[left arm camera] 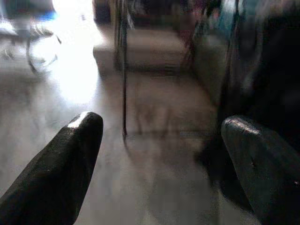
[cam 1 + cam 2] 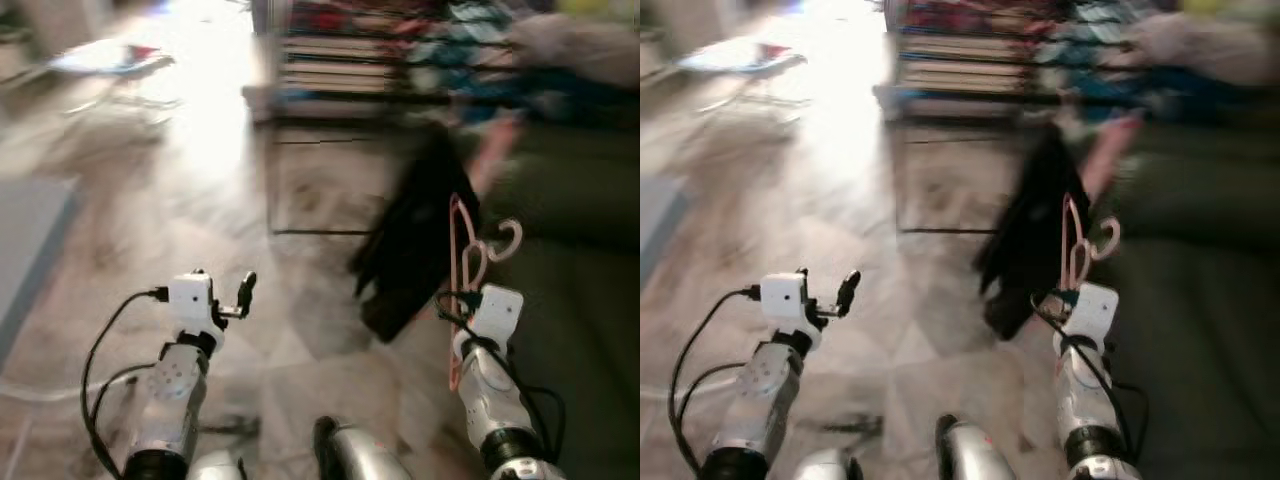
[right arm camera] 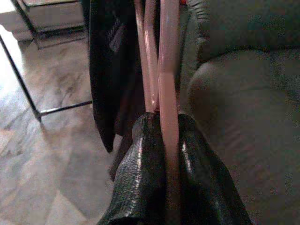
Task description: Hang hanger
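While the head views are smeared with motion blur, the main facts read clearly enough: the right gripper (image 3: 165, 140) is clamped on a pink plastic hanger (image 2: 462, 262), fingers (image 3: 140, 178) pressed against its bars on both sides, and holds it upright on the right of the scene with the hook (image 2: 508, 240) at the top, curling right. A dark garment (image 2: 415, 240) hangs just left of and behind the hanger; whether it is on this hanger or on something else cannot be told. Right of the gripper lies a dark green sofa (image 2: 580, 230), close by. Farther off, a thin black metal frame (image 3: 28, 93) stands on the pale tiled floor (image 2: 220, 200), likely the foot of a clothes rack, with shelves of folded, colourful textiles (image 2: 340, 50) beyond it against the far side. The left gripper (image 2: 228, 296) sits low on the near left, fingers spread apart and holding nothing, pointed toward the rack's foot. Judgement on progress: the pickup is done and the grasp looks firm, but the hook is free of any rail, so the hanging itself is not yet done. Left to do: close in on the rack, raise the hook over its bar, release.
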Controlling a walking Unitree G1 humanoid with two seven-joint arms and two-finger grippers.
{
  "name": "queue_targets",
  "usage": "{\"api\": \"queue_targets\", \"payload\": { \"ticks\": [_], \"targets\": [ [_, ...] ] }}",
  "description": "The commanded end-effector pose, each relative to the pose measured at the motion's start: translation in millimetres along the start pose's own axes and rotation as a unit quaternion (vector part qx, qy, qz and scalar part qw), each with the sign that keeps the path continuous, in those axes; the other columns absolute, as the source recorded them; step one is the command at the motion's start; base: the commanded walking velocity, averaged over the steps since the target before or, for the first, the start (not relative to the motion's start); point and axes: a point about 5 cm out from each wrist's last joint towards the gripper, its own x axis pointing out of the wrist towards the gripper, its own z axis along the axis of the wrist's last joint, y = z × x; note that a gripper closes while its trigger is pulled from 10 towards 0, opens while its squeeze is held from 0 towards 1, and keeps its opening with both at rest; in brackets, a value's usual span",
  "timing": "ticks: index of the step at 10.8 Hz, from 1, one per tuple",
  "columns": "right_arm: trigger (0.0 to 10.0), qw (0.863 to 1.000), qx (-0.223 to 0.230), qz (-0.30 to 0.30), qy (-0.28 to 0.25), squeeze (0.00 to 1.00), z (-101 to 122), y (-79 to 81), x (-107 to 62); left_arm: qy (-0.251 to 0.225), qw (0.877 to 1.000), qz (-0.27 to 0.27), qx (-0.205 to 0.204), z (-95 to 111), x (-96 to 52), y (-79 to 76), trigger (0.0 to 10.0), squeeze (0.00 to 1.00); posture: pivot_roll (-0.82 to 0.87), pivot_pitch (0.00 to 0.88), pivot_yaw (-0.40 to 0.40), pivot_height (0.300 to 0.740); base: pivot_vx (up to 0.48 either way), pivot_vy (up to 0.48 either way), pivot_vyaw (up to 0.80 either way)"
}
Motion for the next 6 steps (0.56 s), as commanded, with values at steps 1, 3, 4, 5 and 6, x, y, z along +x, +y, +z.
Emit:
{"api": "queue_targets", "payload": {
  "ticks": [1, 3, 4, 5, 6],
  "targets": [
    [10.0, 1.0, 0.005, 0.019, -0.023, 0.0, 15.7, 13.8, 7.7, 0.022, 1.0, 0.019, -0.004, -10.1, -9.1, 9.1, 10.0, 0.0, 0.06, 0.096, -0.043, 0.74, 0.319, 0.36, 0.0],
    [10.0, 0.999, 0.0, 0.037, -0.019, 0.0, 16.7, 18.3, 9.4, 0.019, 1.0, 0.025, 0.0, -8.1, -6.6, 10.5, 10.0, 0.0, 0.06, 0.101, -0.045, 0.74, 0.302, 0.373, 0.0],
    [10.0, 0.999, 0.0, 0.045, -0.017, 0.0, 16.5, 20.9, 9.5, 0.017, 0.999, 0.027, 0.0, -7.1, -5.9, 10.6, 10.0, 0.0, 0.06, 0.104, -0.045, 0.74, 0.277, 0.394, 0.0],
    [10.0, 0.999, -0.002, 0.051, -0.016, 0.0, 16.1, 23.3, 9.0, 0.017, 0.999, 0.034, 0.002, -6.3, -5.4, 11.1, 10.0, 0.0, 0.06, 0.11, -0.046, 0.74, 0.0, 0.0, 0.0],
    [10.0, 0.998, -0.016, 0.061, -0.014, 0.0, 13.4, 25.6, 7.4, 0.014, 0.999, 0.034, 0.003, -4.9, -5.2, 10.2, 10.0, 0.0, 0.07, 0.125, -0.04, 0.74, 0.0, 0.0, 0.0]
  ]
}}
